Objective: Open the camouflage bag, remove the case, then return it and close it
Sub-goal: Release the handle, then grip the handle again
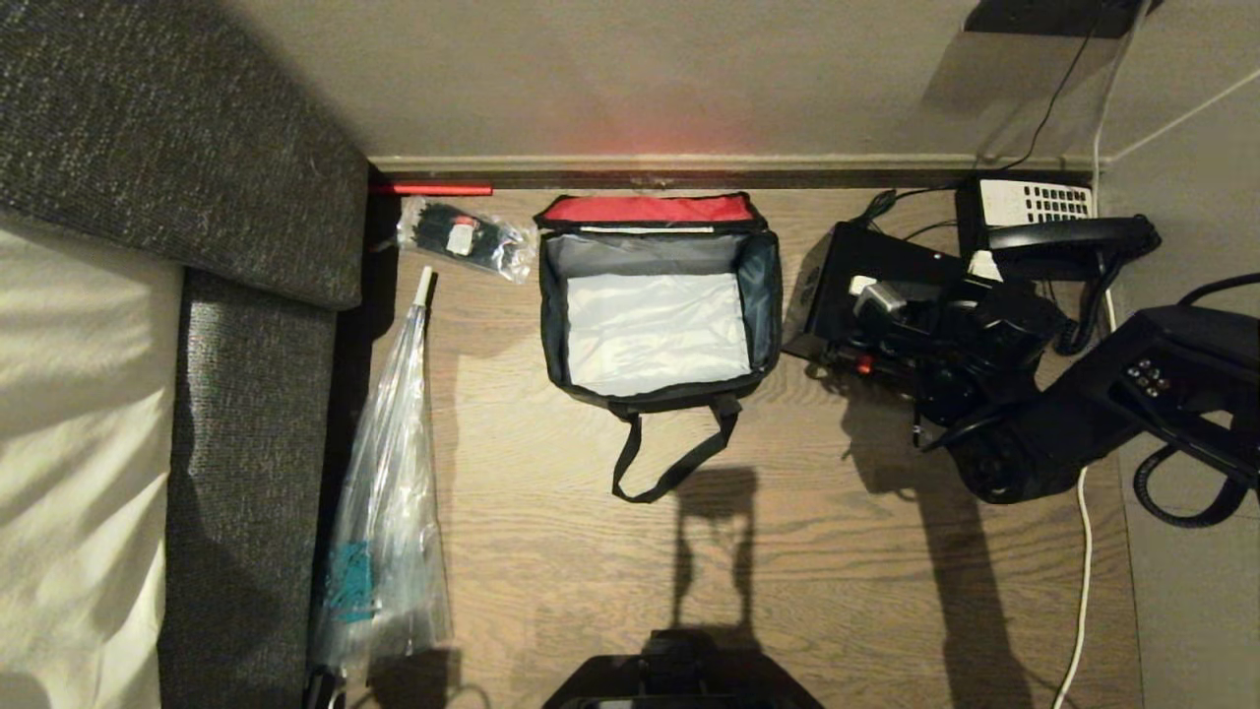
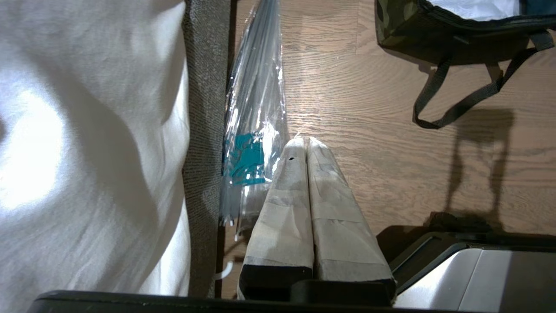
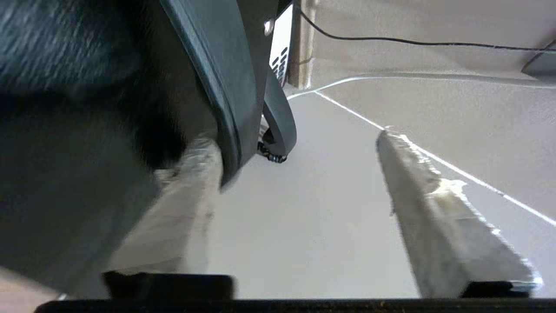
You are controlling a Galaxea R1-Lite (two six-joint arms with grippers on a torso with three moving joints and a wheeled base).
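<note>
Right gripper (image 3: 299, 174), fingers spread wide and gripping nothing, sits beside the case (image 1: 866, 286), with the open camouflage bag (image 1: 655, 394) at nine o'clock.

From my remote seat I see a matt wood-grain floor (image 1: 551, 551) carrying the camouflage bag (image 1: 658, 300), soft woven cloth with a red fabric lid lining and a pale, faintly shiny inner liner, its black webbing strap (image 1: 669, 463) lying dull on the boards. Beside it a clear plastic umbrella (image 1: 389, 512) crinkles glossy against a coarse grey woven upholstery edge (image 1: 246, 443) and smooth white cloth (image 1: 79, 443). My left gripper (image 2: 304, 143) wears fingers wrapped in what looks like matt, papery tape, the right gripper (image 3: 299, 174) likewise, against smooth black plastic that I cannot make out well.
</note>
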